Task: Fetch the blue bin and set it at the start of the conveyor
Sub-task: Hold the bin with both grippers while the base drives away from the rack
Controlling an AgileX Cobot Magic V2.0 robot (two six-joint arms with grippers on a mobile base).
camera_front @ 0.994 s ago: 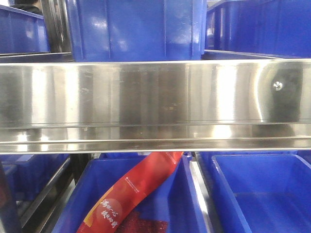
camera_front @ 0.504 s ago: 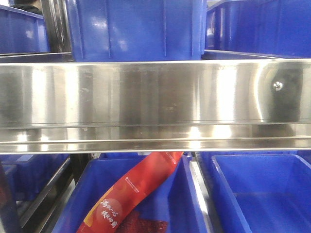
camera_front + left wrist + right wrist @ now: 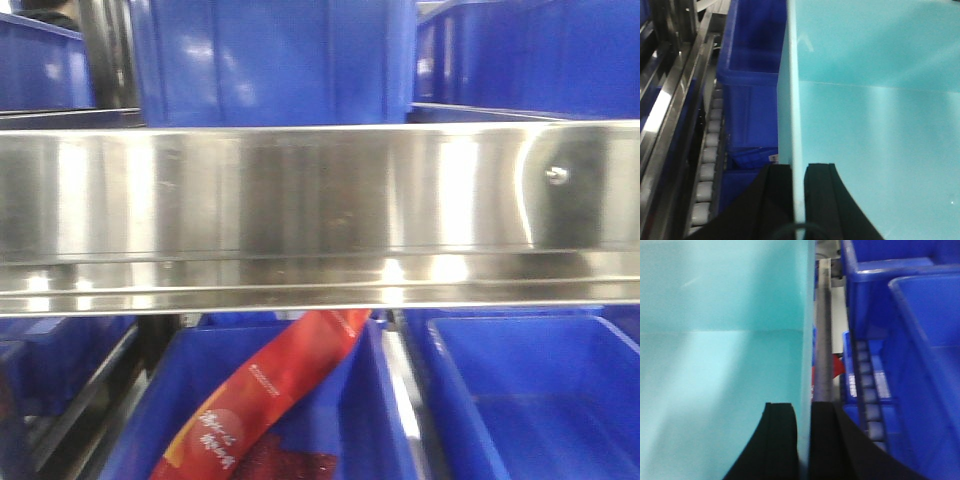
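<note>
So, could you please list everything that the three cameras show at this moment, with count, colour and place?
blue bin: one, pale cyan, filling most of both wrist views
dark blue bins: several, royal blue, above and below the rail in the front view, beside the pale bin in the wrist views
shelf rail: one, shiny steel, across the middle of the front view
red packet: one, red with pale print, leaning in the lower middle dark bin
roller tracks: two seen, grey, one in each wrist view
left fingers: two, black, either side of one bin wall
right fingers: two, black, either side of a bin wall
</note>
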